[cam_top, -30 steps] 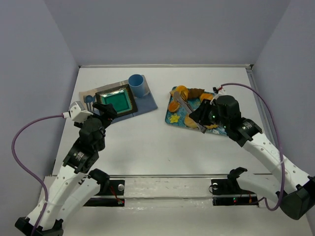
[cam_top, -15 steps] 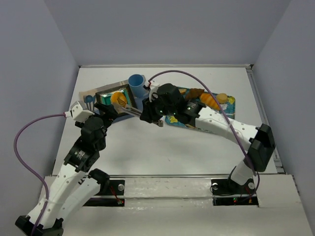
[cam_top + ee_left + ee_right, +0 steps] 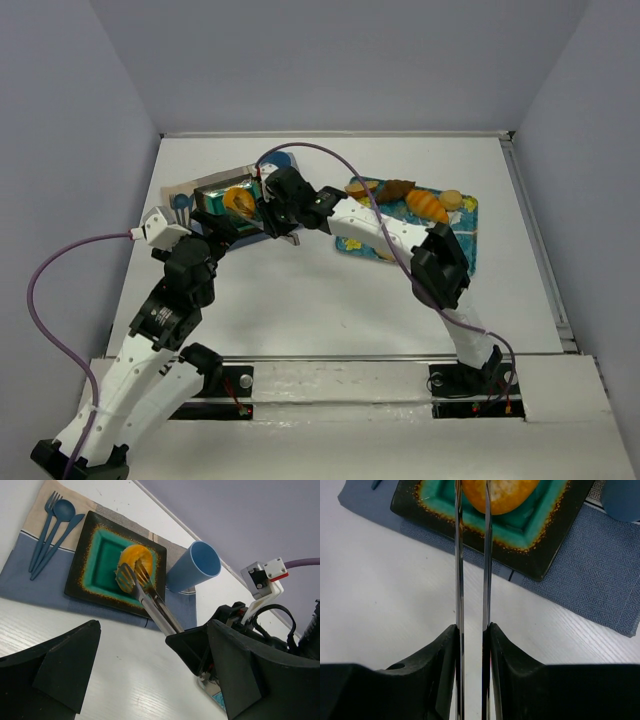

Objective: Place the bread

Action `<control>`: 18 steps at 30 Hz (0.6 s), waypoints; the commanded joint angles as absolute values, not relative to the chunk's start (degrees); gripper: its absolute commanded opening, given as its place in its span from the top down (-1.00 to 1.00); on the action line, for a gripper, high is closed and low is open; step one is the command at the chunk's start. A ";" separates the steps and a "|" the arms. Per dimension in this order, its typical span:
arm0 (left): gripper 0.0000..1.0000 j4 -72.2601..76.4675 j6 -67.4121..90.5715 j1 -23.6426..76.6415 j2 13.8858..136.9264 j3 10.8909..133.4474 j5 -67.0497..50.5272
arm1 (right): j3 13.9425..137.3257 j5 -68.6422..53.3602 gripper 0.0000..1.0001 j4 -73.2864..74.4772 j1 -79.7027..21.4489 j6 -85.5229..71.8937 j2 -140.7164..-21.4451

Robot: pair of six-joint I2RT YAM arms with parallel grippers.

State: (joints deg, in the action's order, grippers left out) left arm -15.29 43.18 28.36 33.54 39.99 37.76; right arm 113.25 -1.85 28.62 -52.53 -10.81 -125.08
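While the right gripper (image 3: 471,630) is clamped on the tongs (image 3: 152,605) pinching the bread (image 3: 134,566) over the plate (image 3: 100,565) (left gripper (image 3: 150,672) gapes idle beside the plate), the placing step seems nearly done, calling next for loosening the tongs.

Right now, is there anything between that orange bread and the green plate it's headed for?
Nothing visible. The bread, pinched in the tongs that the right gripper holds, is over the middle of the plate; the blue cup stands off beside it.
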 commanded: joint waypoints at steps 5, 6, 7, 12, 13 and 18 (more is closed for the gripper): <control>-0.98 -14.15 43.86 28.04 32.96 40.96 40.17 | 118.48 -2.02 0.07 29.79 -52.73 -9.05 -122.79; -0.98 -14.15 44.03 27.95 32.96 40.96 40.25 | 118.48 -1.93 0.03 29.71 -52.73 -8.88 -122.44; -0.98 -14.15 44.03 27.95 32.87 40.96 40.25 | 118.48 -2.02 0.00 29.71 -52.73 -8.96 -122.17; -0.98 -14.33 44.03 27.95 32.96 40.96 40.25 | 118.74 -2.11 -0.03 29.44 -52.73 -8.26 -120.68; -0.98 -14.41 44.03 27.95 32.87 40.96 40.25 | 118.74 -1.76 -0.03 29.27 -52.73 -8.35 -120.06; -0.98 -14.68 44.21 27.95 32.08 40.87 40.43 | 113.22 3.93 -0.01 27.78 -52.73 -10.54 -114.97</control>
State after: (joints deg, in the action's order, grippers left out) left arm -15.79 43.44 28.36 33.17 39.99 37.85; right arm 115.46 -1.23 30.85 -52.56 -9.47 -123.85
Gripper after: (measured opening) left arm 0.990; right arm 0.512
